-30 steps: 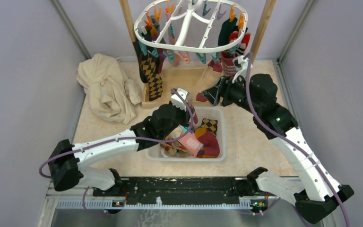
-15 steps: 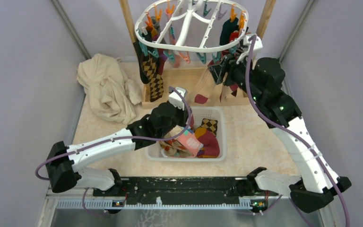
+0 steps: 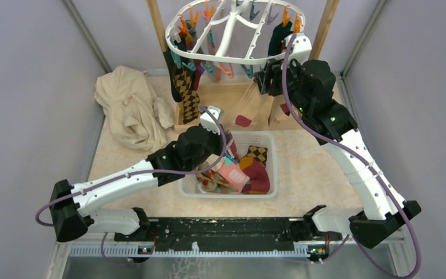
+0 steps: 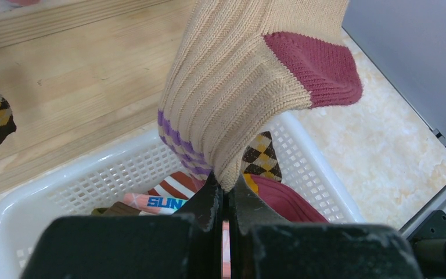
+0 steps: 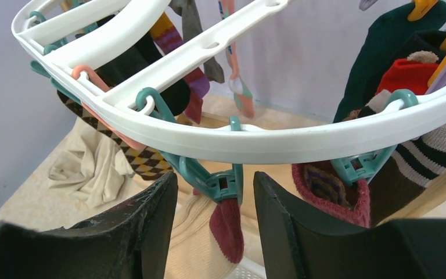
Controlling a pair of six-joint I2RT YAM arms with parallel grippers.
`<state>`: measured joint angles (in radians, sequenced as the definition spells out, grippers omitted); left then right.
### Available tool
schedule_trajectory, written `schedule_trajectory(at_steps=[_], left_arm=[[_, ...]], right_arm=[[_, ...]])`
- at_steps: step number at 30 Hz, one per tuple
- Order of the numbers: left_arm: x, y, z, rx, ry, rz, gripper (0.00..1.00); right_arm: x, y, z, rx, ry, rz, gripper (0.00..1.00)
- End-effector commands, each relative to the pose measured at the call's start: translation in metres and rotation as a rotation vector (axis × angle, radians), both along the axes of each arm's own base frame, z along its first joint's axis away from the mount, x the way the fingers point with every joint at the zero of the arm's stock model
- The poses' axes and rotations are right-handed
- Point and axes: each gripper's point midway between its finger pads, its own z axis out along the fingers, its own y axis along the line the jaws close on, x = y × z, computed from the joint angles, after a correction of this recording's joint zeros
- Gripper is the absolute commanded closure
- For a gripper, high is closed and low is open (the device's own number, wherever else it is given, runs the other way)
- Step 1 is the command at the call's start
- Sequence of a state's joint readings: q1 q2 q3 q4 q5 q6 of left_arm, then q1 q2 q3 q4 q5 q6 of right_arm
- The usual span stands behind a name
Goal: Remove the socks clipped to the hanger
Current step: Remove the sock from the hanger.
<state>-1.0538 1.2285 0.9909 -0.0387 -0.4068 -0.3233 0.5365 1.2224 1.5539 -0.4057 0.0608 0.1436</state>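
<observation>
Soft, even light from overhead fills the top view, and only faint shadows are thrown on the pale tabletop [image 3: 308, 168]. In the left wrist view the ribbed beige sock [image 4: 238, 93] is rendered sharply, while the dark left hand [image 4: 225, 192], close to the lens, is underexposed and slightly soft. In the right wrist view the white hanger [image 5: 255, 148] is brightly lit, the right hand [image 5: 215, 177] is left in shadow, and the far cloth [image 5: 93, 168] is shown a little out of focus.
</observation>
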Motion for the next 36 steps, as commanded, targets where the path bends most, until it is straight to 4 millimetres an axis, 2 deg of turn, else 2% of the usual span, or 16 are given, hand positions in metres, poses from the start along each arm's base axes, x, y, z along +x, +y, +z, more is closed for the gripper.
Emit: schedule_trajectory(at_steps=[1,8,16,22,25,27,36], left_arm=[[-0.003,0.001,0.011,-0.038,-0.002,-0.006,1.0],[-0.004,0.001,0.009,-0.036,0.002,-0.01,1.0],[-0.005,-0.001,0.008,-0.037,0.007,-0.018,1.0],[-0.006,-0.001,0.008,-0.037,0.007,-0.02,1.0],[-0.006,0.0,0.009,-0.038,0.007,-0.019,1.0],[-0.006,0.0,0.01,-0.039,0.007,-0.021,1.0],[-0.009,-0.001,0.02,-0.058,0.001,-0.034,1.0]], right_arm=[[-0.004,-0.002,0.05,0.064,-0.14,-0.008,0.49],[-0.004,-0.004,0.059,0.091,-0.178,-0.013,0.51],[0.0,-0.001,0.06,0.104,-0.186,-0.016,0.58],[0.001,0.0,0.06,0.108,-0.186,-0.012,0.73],[0.002,0.0,0.059,0.107,-0.184,-0.014,0.91],[0.002,0.0,0.058,0.106,-0.182,-0.015,1.0],[0.001,0.0,0.053,0.111,-0.169,-0.016,1.0]])
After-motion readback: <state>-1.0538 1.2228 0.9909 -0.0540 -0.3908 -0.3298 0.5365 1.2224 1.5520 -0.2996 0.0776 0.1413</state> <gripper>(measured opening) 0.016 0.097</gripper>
